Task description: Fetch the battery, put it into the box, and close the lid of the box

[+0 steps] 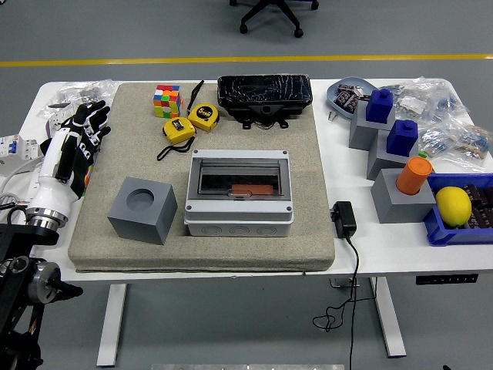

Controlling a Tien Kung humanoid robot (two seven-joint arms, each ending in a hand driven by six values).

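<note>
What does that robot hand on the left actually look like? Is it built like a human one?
Roughly, yes. The left hand has five slim fingers in black with white segments, so it looks striped. Its back is a white shell, leading into a white wrist with a shiny metal ring. Below that the arm is black, with round silvery joint caps. The right arm is out of view.
</note>
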